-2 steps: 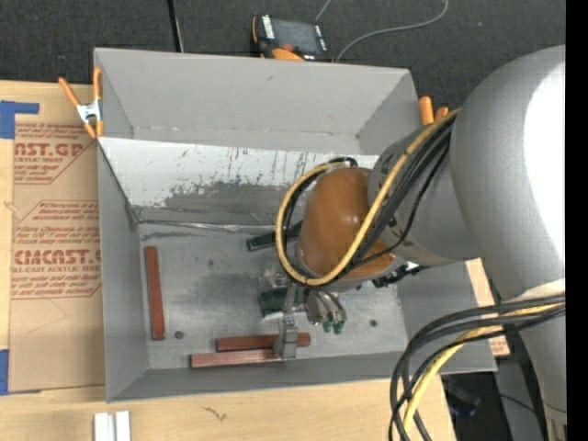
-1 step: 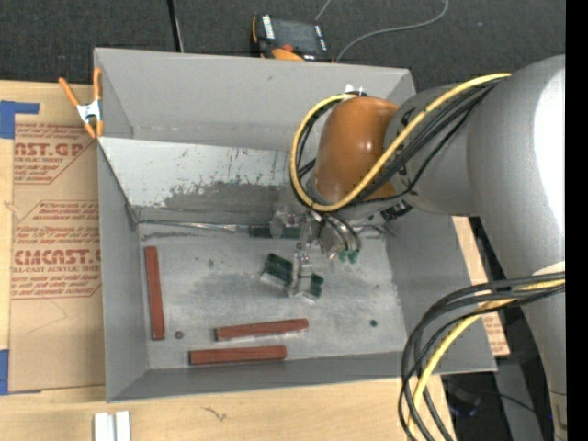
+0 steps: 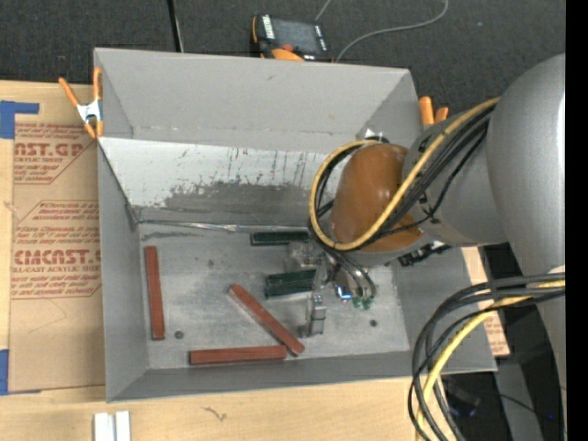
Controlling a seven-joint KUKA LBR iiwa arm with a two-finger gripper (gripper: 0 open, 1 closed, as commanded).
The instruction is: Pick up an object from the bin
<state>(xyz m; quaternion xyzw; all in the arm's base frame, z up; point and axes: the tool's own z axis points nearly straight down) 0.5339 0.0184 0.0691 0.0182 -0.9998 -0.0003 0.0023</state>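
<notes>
In the left of the bin point(image 3: 257, 108) a brown-red stick point(image 3: 153, 293) lies along the wall, a flat stick point(image 3: 237, 356) runs along the lower edge, and a slanted stick point(image 3: 266, 320) sits near the middle. My gripper point(image 3: 317, 318) hangs right of centre, just beside the slanted stick's lower right end, with a dark green block point(image 3: 288, 284) near its upper left. I cannot tell whether my jaws are open or closed, or whether they hold anything

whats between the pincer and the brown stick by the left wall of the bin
In the camera view, a slanted brown stick lies between the pincer and the left stick. The rest of that stretch is bare bin floor.
</notes>
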